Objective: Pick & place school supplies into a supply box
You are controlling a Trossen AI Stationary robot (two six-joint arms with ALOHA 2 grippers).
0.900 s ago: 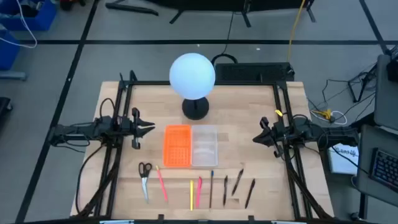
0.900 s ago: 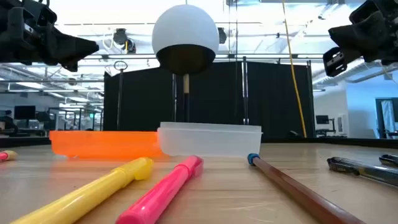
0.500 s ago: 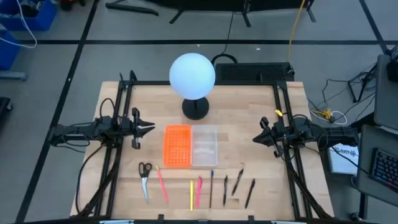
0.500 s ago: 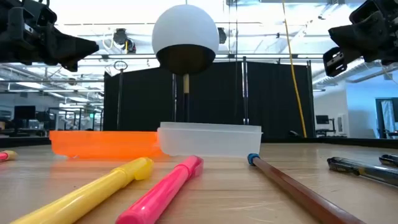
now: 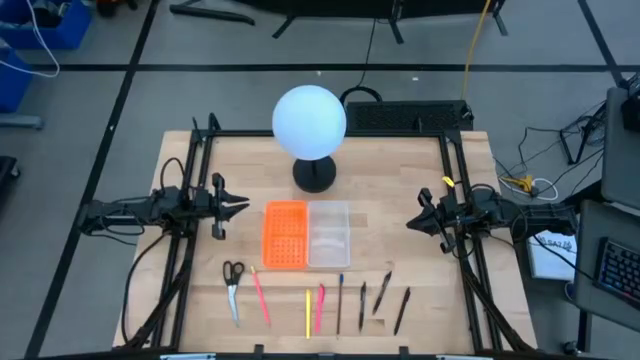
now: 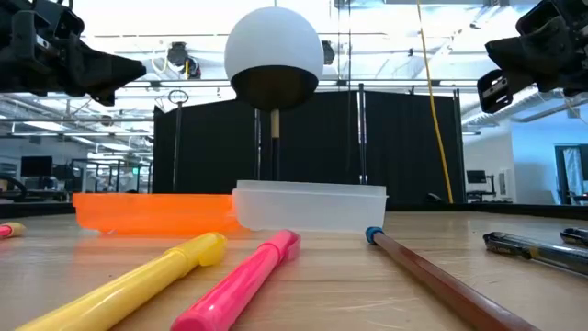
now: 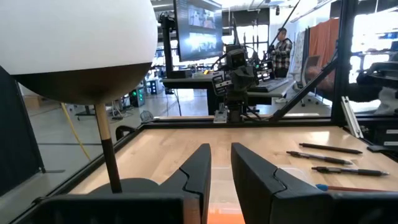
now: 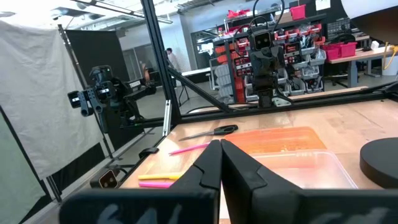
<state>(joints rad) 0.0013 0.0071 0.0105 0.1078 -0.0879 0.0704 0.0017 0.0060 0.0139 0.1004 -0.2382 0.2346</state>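
Clear plastic supply box (image 5: 329,236) at table (image 5: 400,180) centre, joined to orange perforated half (image 5: 285,235), nothing in it yet. Supplies lined along the near edge: scissors (image 5: 233,283), pink pen (image 5: 260,296), yellow pen (image 5: 308,312), second pink pen (image 5: 321,307), then dark pens (image 5: 362,298) further right.

Left gripper (image 5: 240,205) hovering beside the orange half, fingers (image 7: 194,174) slightly apart, holding nothing. Right gripper (image 5: 412,222) hovering on the clear-tray side, fingers (image 8: 208,167) pressed together, empty.

Handling, as a guess: pens light, stiff, round, likely to roll or slip; best pinched mid-barrel, across the axis. Scissors heavier at the blades, flat on the wood; better taken near the pivot.

High view alone gives the full layout and count. Low view shows both grippers well above the table and the tray's shallow wall (image 6: 309,206). Right wrist view shows the tray interior bare.
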